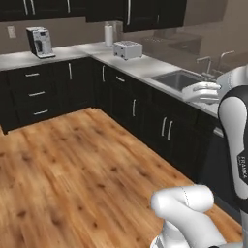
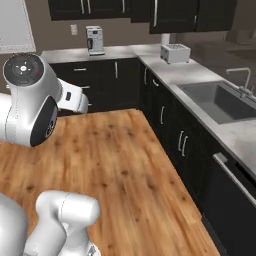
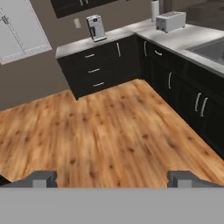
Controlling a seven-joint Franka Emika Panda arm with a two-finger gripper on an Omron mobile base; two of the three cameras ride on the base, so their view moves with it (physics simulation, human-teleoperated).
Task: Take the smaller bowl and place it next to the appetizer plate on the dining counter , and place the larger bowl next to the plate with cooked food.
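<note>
My gripper (image 3: 113,179) is open in the hand view, its two dark fingertips (image 3: 43,178) set wide apart with nothing between them. It hangs high over the wooden floor (image 3: 109,127) and faces the corner of the kitchen counter. The smaller bowl, the larger bowl, the appetizer plate, the plate with cooked food and the dining counter are all out of view.
An L-shaped grey counter (image 1: 145,65) over dark cabinets (image 1: 135,109) holds a coffee machine (image 1: 39,42), a toaster (image 1: 128,49), a paper towel roll (image 1: 109,35) and a sink (image 2: 220,100). Wooden floor (image 1: 72,164) spreads in front of the cabinets.
</note>
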